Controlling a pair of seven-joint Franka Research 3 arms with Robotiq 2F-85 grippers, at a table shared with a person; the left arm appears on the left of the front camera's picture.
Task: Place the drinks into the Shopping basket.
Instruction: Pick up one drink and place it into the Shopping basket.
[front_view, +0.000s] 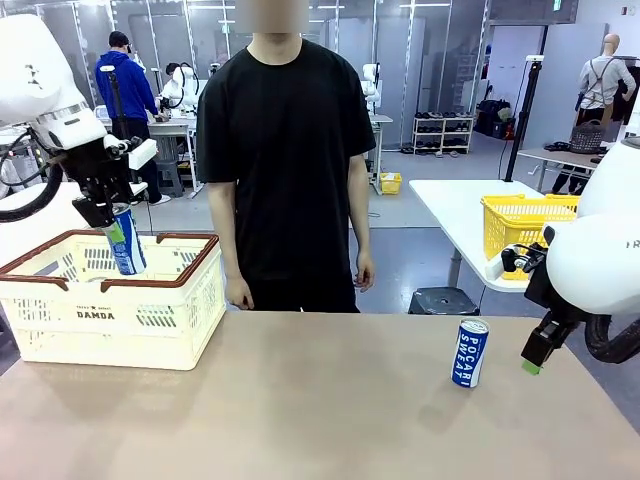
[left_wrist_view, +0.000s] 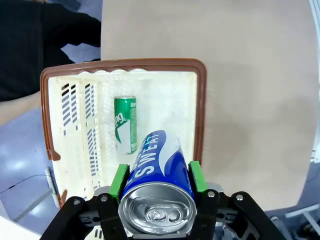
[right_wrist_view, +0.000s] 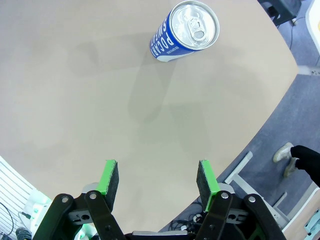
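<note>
1. Pinching slim blue metal can (left_wrist_view: 159, 162) in left gripper (left_wrist_view: 156, 177), over cream slotted plastic basket (left_wrist_view: 201, 107).
2. Holding right gripper (right_wrist_view: 157, 182) spread wide, empty.
3. Could bang green metal can (left_wrist_view: 125, 125) lying inside if let go too high.

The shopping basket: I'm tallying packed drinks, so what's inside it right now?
One green can lies on the floor of the basket. The left hand holds a blue can at its opening, hiding the floor beneath.
</note>
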